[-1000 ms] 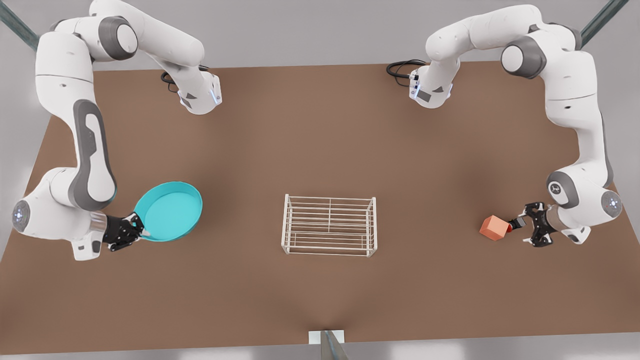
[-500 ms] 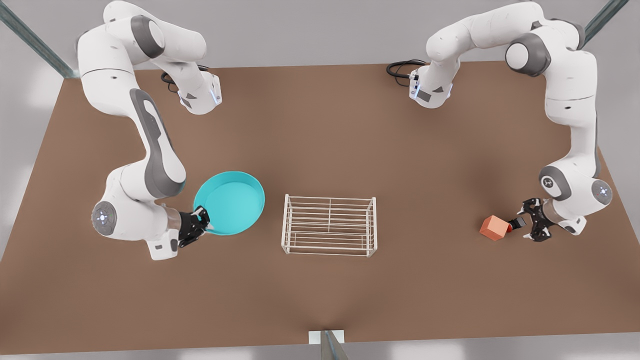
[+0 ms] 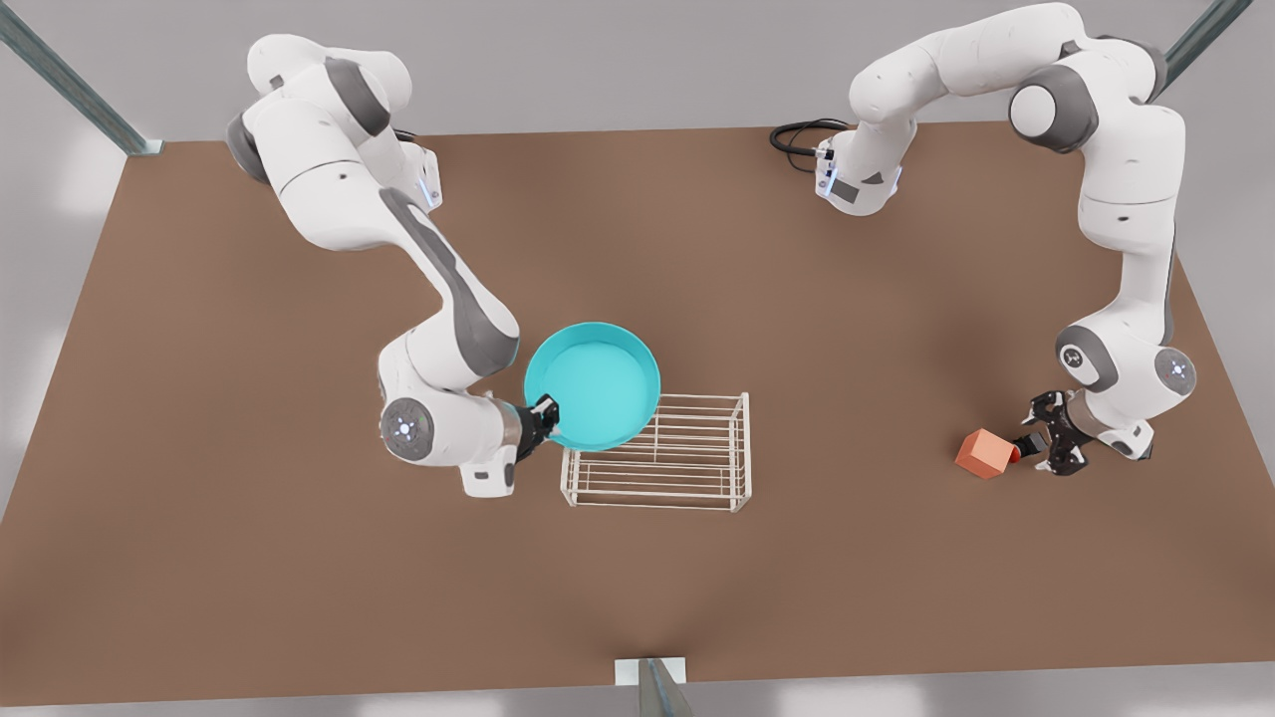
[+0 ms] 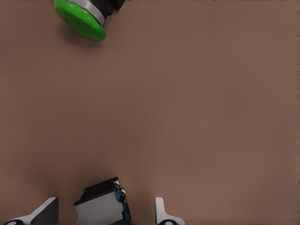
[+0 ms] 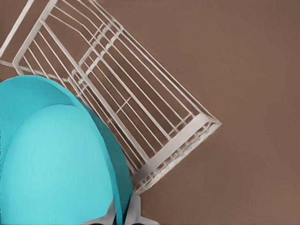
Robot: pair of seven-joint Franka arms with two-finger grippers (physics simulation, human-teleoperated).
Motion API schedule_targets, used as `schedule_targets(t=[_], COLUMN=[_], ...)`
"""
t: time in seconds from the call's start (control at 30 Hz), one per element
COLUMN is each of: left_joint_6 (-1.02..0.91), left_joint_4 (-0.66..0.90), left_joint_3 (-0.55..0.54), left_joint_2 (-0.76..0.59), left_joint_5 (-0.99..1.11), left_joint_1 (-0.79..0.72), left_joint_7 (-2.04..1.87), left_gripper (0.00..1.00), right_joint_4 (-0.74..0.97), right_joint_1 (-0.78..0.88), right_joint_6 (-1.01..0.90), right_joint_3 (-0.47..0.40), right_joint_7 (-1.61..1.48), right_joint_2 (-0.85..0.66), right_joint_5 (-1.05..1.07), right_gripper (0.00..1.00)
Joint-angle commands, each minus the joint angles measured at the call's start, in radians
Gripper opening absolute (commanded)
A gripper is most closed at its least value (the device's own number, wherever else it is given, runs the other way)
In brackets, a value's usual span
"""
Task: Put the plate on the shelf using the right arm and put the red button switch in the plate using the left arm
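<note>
The plate is gripped by its rim in the right gripper at the front view's left, overlapping one end of the shelf. For a good placement, the plate should be centred over the top tier and kept level before release. At the front view's right, the left gripper is held low beside an orange cube; its fingers are parted. A green-capped switch is cut off in the left wrist view. What sits between cube and left gripper is hard to make out.
</note>
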Motion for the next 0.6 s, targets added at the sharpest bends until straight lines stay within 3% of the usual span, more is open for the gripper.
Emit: schedule_targets(t=[0.0,0.33,0.4,0.5,0.57], left_joint_6=[0.021,0.024,0.02,0.016,0.016], left_joint_4=[0.001,0.001,0.001,0.001,0.003], left_joint_3=[0.0,0.001,0.001,0.001,0.001], left_joint_2=[0.0,0.002,-0.001,-0.004,-0.003], left_joint_5=[0.002,0.004,0.004,0.004,0.005], left_joint_1=[0.0,-0.002,-0.003,-0.006,-0.008], left_joint_7=[-0.004,-0.022,-0.037,-0.063,-0.065], left_gripper=[1.0,1.0,0.92,0.57,0.54], right_joint_4=[0.035,0.107,0.107,0.102,0.094], right_joint_1=[0.024,0.084,0.097,0.111,0.113], right_joint_6=[0.059,0.211,0.228,0.254,0.26], right_joint_3=[-0.001,-0.004,-0.007,-0.001,0.001], right_joint_7=[0.434,0.518,0.529,0.54,0.538], right_joint_2=[0.026,0.114,0.12,0.121,0.12], right_joint_5=[-0.002,0.033,0.033,0.035,0.036], right_gripper=[0.17,0.17,0.17,0.18,0.19])
